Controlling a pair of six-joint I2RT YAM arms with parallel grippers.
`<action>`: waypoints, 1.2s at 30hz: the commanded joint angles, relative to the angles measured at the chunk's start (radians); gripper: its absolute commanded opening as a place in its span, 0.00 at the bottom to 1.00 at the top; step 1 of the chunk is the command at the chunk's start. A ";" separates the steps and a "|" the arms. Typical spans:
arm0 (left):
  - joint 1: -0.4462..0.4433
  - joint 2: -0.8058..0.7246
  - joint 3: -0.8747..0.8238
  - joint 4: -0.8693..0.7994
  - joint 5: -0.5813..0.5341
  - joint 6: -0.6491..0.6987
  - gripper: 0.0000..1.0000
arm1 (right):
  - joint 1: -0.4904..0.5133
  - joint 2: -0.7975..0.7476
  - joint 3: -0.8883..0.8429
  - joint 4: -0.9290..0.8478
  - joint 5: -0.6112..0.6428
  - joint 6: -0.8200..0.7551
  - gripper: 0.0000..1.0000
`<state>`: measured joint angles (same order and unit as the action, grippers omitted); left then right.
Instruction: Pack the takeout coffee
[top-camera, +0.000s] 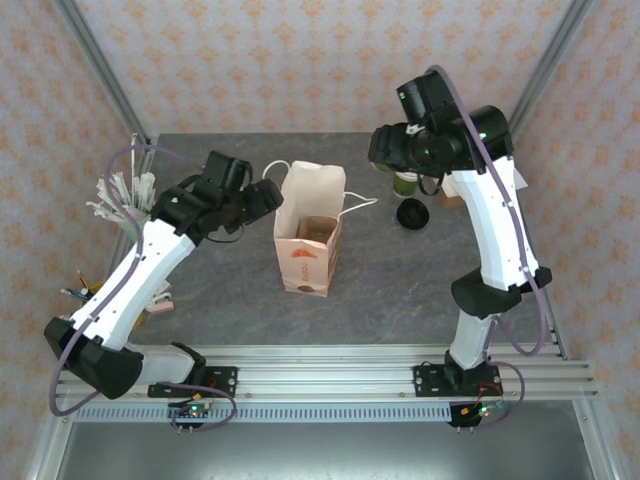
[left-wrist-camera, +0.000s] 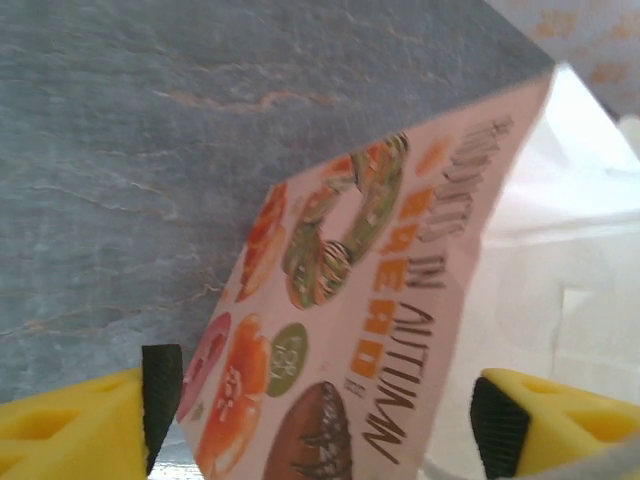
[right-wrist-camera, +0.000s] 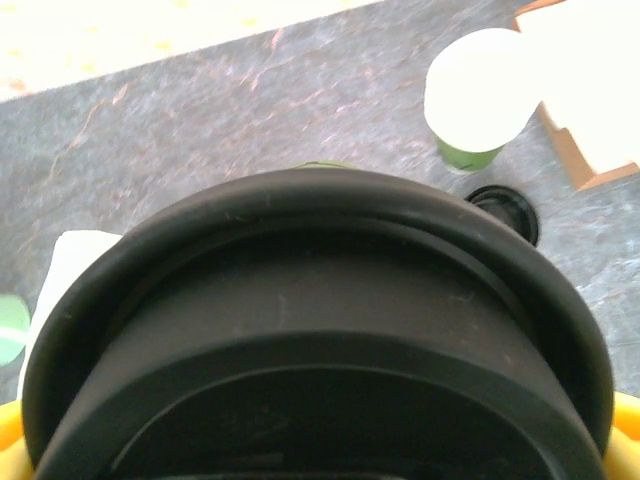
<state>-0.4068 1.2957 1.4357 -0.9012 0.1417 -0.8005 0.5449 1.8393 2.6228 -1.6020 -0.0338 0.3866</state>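
The takeout coffee's round black lid (right-wrist-camera: 320, 300) sits right under the right wrist camera, with a sliver of dark green cup (right-wrist-camera: 320, 165) past its far rim. My right gripper (top-camera: 388, 150) is shut on it, lifted above the table's back right, right of the bag. A pink-and-white paper bag (top-camera: 308, 255) printed with doughnuts (left-wrist-camera: 350, 300) stands open mid-table, something brown inside. My left gripper (top-camera: 268, 197) is open at the bag's upper left edge. Its black pads (left-wrist-camera: 162, 400) stand wide apart on either side of the printed wall.
A lidless green cup (top-camera: 404, 183) (right-wrist-camera: 478, 100) and a loose black lid (top-camera: 412, 214) (right-wrist-camera: 508, 208) stand on the grey table under the right arm, beside a cardboard box (right-wrist-camera: 590, 90). White sticks (top-camera: 122, 195) fan out at the left edge. The bag's white handles (top-camera: 355, 205) stick out, one at the upper left, one to the right.
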 joint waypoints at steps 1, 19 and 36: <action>0.047 -0.079 0.014 -0.029 0.023 0.210 0.89 | 0.065 0.011 0.023 -0.007 -0.035 0.051 0.56; 0.020 -0.001 -0.096 0.210 0.303 0.021 0.16 | 0.283 0.135 0.072 0.019 0.113 0.290 0.58; -0.137 -0.053 -0.210 0.415 0.057 -0.334 0.00 | 0.331 0.223 -0.090 0.058 0.110 0.351 0.60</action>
<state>-0.5339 1.2728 1.2503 -0.5365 0.2634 -1.0813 0.8684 2.0701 2.5721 -1.5333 0.0319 0.7223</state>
